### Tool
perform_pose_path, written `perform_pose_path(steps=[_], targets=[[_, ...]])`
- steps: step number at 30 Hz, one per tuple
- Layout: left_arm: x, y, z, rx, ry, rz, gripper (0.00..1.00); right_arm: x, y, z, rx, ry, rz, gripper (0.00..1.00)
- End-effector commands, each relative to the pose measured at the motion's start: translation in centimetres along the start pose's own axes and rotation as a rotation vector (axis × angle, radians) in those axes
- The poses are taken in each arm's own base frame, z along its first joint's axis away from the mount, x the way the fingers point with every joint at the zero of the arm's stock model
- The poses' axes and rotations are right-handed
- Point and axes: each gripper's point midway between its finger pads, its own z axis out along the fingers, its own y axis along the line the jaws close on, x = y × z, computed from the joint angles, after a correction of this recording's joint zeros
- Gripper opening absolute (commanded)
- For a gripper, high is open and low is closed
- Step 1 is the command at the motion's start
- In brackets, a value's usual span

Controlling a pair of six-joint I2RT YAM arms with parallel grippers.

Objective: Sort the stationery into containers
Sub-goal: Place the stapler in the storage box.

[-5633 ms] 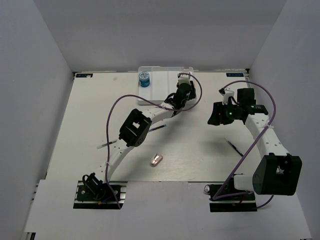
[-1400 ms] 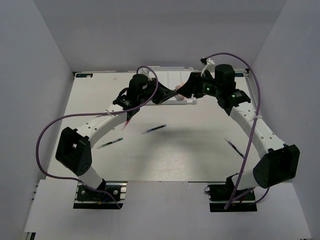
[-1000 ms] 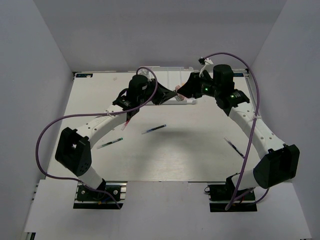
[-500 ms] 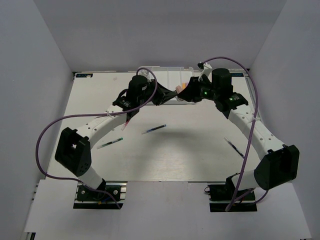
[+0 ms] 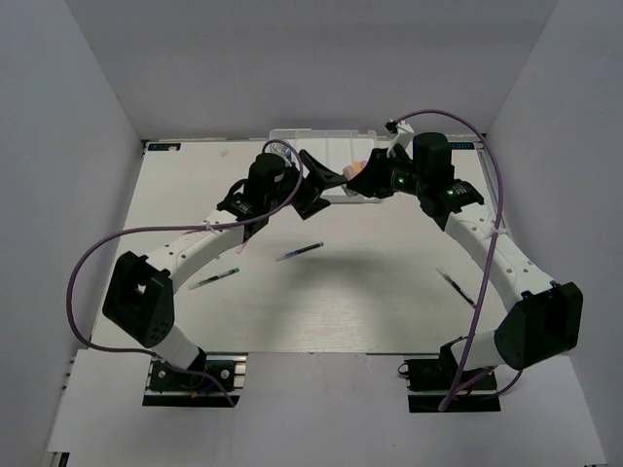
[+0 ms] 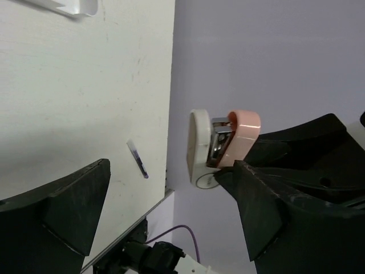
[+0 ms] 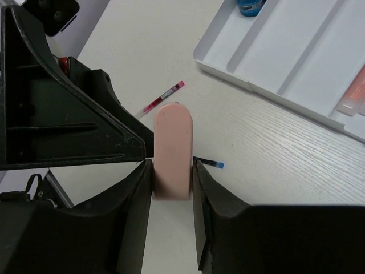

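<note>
Top view: one white shallow plastic tray (image 5: 336, 138) with long compartments lies at 12 o'clock on the pale wooden tabletop (image 5: 341, 311). Both wrists cover its near part, so its content can be seen only in part here. The left arm rises from 7 o'clock and bends toward the tray. The right arm rises from 5 o'clock, with the elbow out at 4 o'clock, and reaches to the same place. The left end effector (image 5: 321, 183) and the right end effector (image 5: 363, 181) meet just before the tray, with one small pink-and-white plastic stapler (image 5: 356, 169) at the meeting point. Four pens lie loose: a thin red pen (image 5: 241, 243) beside the left arm, a thin dark-green pen (image 5: 216, 279) at 8 o'clock, a dark pen (image 5: 300, 251) near the centre, and a second dark pen (image 5: 456, 285) at 4 o'clock.

Left wrist view: the left end effector (image 6: 171, 165) is released, and its black fingers (image 6: 63, 205) stand wide apart and touch nothing. The stapler (image 6: 219, 145) hangs in the air toward 3 o'clock, its pink end against black parts. A tray corner (image 6: 77, 5) is cut off at 11 o'clock.

Right wrist view: the right end effector (image 7: 172, 165) is clenched on the stapler (image 7: 173, 134), with one finger on each long side, and the near end of the stapler is hidden. The tray (image 7: 228, 65) at 1 o'clock is cut off. In it lie one blue round roll (image 7: 251, 4) and one peach-pink marker (image 7: 353, 91), both cropped by the edges.
</note>
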Motion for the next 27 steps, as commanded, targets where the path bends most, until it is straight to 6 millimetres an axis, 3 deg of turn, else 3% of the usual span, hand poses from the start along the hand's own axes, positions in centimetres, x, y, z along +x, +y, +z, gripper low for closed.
perform_pose_path(steps=[1,3,7,8,10,11,12,13,14,18,19,20,21,22,23,24,25,27], targets=[[-0.9,0.0,-2.0,-0.017,-0.050,0.028,0.98,-3.8,0.7,-1.0,0.014,-0.106,-0.066,0.00],[-1.6,1.0,-2.4,-0.042,-0.081,0.039,0.98,-3.8,-0.1,-0.9,0.054,-0.107,-0.057,0.00],[-5.3,2.3,-3.8,-0.102,-0.196,0.122,0.98,-4.6,-2.8,-0.5,0.193,-0.126,-0.054,0.00],[-6.6,3.0,-4.4,-0.133,-0.227,0.141,0.98,-6.1,-3.6,-0.6,0.253,-0.164,-0.059,0.00],[-9.1,3.5,-5.4,-0.197,-0.307,0.230,0.98,-6.3,-5.4,0.7,0.317,-0.153,-0.055,0.00],[-9.4,4.7,-5.8,-0.256,-0.306,0.243,0.98,-8.0,-5.3,0.9,0.332,-0.186,-0.065,0.00],[-11.1,5.1,-6.6,-0.300,-0.352,0.320,0.98,-7.6,-7.1,2.4,0.380,-0.166,-0.055,0.00],[-12.1,6.3,-7.4,-0.371,-0.383,0.346,0.98,-9.1,-6.9,2.8,0.375,-0.190,-0.065,0.00],[-12.7,6.9,-7.9,-0.405,-0.399,0.365,0.98,-8.4,-8.7,4.5,0.425,-0.165,-0.062,0.00],[-16.4,9.2,-10.9,-0.567,-0.487,0.449,0.98,-8.6,-11.7,8.8,0.510,-0.164,-0.110,0.00],[-17.5,8.2,-11.4,-0.572,-0.503,0.496,0.98,-8.6,-12.3,9.8,0.527,-0.167,-0.136,0.00],[-18.1,8.5,-11.4,-0.601,-0.490,0.537,0.98,-8.3,-13.9,11.3,0.572,-0.162,-0.143,0.00],[-18.9,8.6,-11.7,-0.632,-0.475,0.595,0.98,-8.3,-14.2,12.2,0.581,-0.162,-0.158,0.00],[-19.2,7.7,-12.1,-0.644,-0.462,0.617,0.98,-8.3,-14.6,13.1,0.588,-0.168,-0.168,0.00],[-19.5,8.3,-11.8,-0.660,-0.429,0.632,0.98,-6.9,-15.9,14.8,0.601,-0.133,-0.189,0.00],[-19.2,8.5,-11.6,-0.665,-0.389,0.673,0.98,-7.7,-15.8,15.3,0.597,-0.153,-0.201,0.00],[-19.1,9.4,-11.9,-0.682,-0.356,0.676,0.98,-6.6,-16.3,16.8,0.597,-0.138,-0.209,0.00],[-18.3,10.5,-11.7,-0.673,-0.283,0.698,0.98,-6.4,-16.4,17.9,0.605,-0.137,-0.235,0.00]])
